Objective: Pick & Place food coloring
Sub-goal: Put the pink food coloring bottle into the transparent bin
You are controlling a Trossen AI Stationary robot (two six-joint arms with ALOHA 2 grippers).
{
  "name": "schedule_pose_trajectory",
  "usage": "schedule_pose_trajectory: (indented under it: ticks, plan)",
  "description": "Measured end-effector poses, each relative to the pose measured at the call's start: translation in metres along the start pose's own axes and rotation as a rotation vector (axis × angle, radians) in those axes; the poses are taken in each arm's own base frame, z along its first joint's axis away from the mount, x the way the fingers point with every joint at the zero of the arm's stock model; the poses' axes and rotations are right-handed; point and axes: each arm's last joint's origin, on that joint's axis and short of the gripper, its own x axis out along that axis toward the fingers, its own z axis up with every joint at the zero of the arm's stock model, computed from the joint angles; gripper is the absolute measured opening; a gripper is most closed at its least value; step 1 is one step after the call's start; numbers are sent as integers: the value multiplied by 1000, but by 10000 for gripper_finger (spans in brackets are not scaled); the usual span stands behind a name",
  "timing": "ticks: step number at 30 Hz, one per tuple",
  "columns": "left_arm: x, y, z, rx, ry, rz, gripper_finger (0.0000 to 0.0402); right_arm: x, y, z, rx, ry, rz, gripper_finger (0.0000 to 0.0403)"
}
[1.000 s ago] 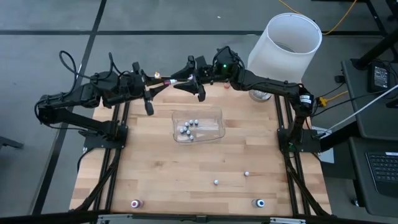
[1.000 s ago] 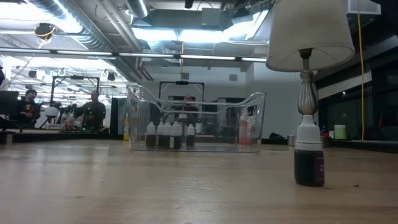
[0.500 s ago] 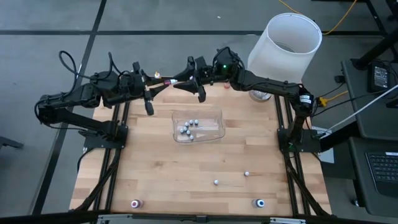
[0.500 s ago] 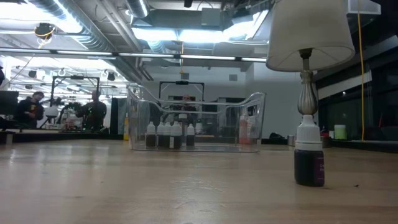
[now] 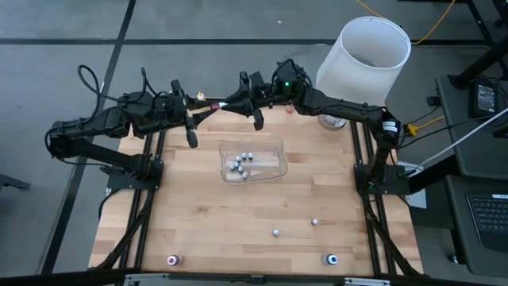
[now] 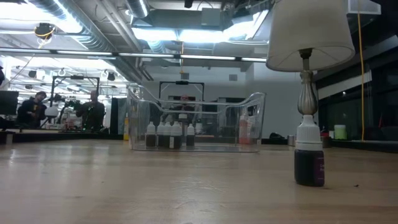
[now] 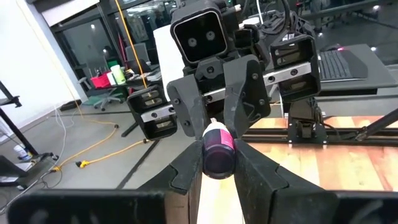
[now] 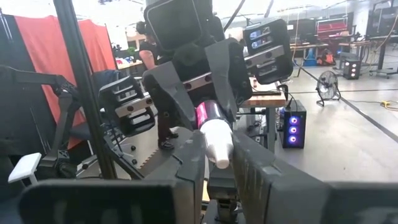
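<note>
A pale wooden table [image 5: 198, 214] carries a clear bin [image 5: 252, 160] at its centre, a white-shaded lamp [image 5: 363, 52] at a far corner — and loose bottles [image 5: 173, 259] near the front edge.

A magenta-pink plastic food coloring bottle [image 7: 218, 151] is showing its white cap [image 8: 217, 145] between matte black grippers.

The right pincer [image 8: 217, 155] grips the pale cap of a small pink food-colouring bottle [image 8: 211, 127]. Facing it, the left pincer [image 8: 200, 102] clamps the bottle's pink body.
</note>
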Motion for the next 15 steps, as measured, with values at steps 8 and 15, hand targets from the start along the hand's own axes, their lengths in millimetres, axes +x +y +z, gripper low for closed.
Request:
schedule_pose_trajectory:
  ticks: [8,15]
  plan:
    - [-7,3,1,-4,-5,2,110,0,0,0,2,-1,-8,68]
    - [-9,4,1,-21,-9,4,176,0,0,0,3,1,-7,67]
